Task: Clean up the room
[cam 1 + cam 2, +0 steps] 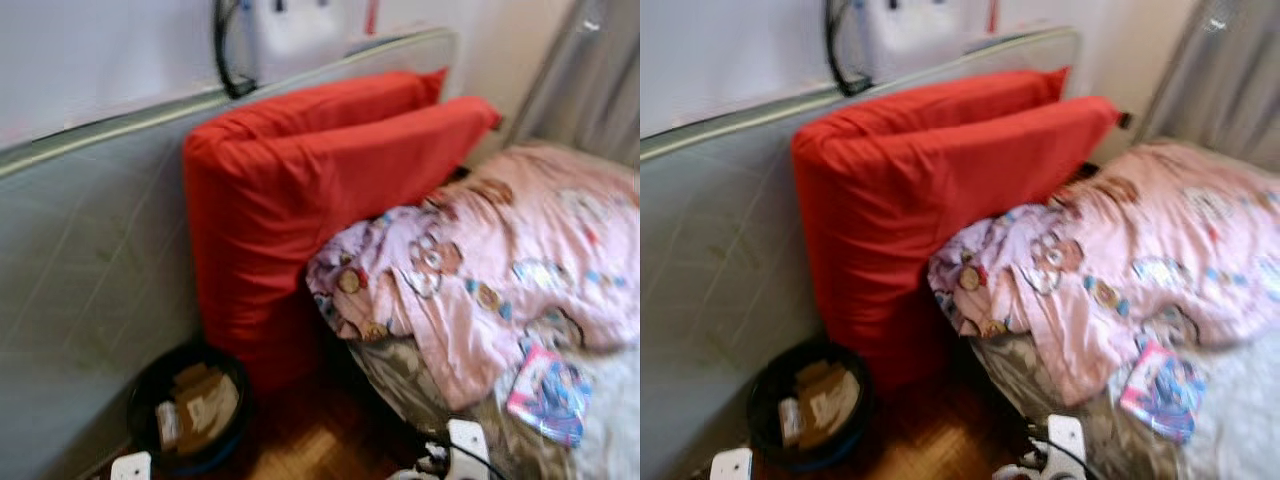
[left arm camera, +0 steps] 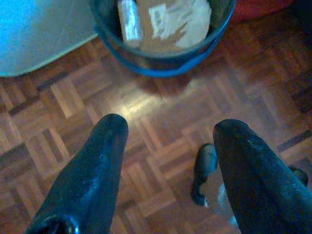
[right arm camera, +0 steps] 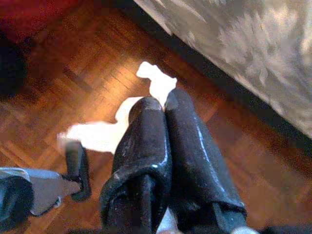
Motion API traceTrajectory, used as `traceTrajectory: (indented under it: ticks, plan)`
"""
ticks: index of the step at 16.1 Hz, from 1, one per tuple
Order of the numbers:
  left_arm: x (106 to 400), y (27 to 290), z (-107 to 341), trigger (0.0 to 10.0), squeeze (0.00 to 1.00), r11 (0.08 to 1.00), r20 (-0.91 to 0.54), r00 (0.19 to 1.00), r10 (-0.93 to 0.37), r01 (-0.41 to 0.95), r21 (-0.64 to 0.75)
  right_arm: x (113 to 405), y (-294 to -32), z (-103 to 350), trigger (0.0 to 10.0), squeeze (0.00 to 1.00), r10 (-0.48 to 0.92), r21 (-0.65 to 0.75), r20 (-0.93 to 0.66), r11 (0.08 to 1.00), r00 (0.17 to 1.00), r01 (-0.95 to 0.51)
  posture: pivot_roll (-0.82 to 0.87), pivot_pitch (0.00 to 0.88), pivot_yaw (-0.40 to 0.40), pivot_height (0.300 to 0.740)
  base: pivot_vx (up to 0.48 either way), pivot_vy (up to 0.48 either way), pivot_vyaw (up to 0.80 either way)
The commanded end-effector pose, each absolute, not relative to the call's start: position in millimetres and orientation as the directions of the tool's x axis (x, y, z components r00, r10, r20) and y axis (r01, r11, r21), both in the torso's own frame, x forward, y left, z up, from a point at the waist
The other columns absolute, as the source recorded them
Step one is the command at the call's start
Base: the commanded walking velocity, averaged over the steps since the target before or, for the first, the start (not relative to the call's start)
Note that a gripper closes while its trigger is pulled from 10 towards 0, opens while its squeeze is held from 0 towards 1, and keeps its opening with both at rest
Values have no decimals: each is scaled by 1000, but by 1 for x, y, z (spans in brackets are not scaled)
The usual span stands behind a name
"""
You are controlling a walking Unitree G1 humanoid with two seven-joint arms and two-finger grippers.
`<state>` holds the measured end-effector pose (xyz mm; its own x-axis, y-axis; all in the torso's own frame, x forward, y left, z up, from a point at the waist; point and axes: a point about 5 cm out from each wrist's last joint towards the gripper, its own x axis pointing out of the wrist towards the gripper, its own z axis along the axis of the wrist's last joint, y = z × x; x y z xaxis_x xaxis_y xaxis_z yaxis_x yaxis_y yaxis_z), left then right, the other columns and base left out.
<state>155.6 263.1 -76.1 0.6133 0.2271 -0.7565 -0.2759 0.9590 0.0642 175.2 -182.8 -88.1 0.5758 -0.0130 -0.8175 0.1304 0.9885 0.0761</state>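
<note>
Nearest, low over the parquet floor [image 2: 161, 122]: left tool [image 2: 168, 146] with fingers spread and empty, short of the bin [image 2: 161, 63]; right tool [image 3: 163, 109] pinched on a white sock-like rag [image 3: 156, 80], trailing limp beside the bed [image 3: 234, 44]. Likely feather-light and floppy, best kept pinched at one end and dropped into the bin. On the bed, past the bin: a glossy booklet [image 1: 548, 392], thin and probably slippery, best taken by an edge. Beyond it, a rumpled pink quilt [image 1: 500, 270], soft and bulky. Right behind the bin, red cushions [image 1: 300, 190] against the grey headboard [image 1: 90, 240].
</note>
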Motion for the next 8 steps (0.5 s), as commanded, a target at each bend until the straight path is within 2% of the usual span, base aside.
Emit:
traceTrajectory:
  ticks: [1,6,8]
  plan:
    - [149,264,-79,10000,0,957,-772,592,232,-280,74,179,-183,-87,10000,0,-18,80,-811,987,584,140,74,0,-7,740,0,274,0]
    - [147,265,-79,10000,0,956,-772,590,235,-284,75,179,-183,-86,10000,0,-15,69,-810,990,587,121,75,0,-7,740,0,293,0]
    - [147,265,-79,10000,0,956,-772,590,236,-283,75,179,-183,-86,10000,0,-12,70,-809,991,588,117,76,0,-7,740,0,328,569]
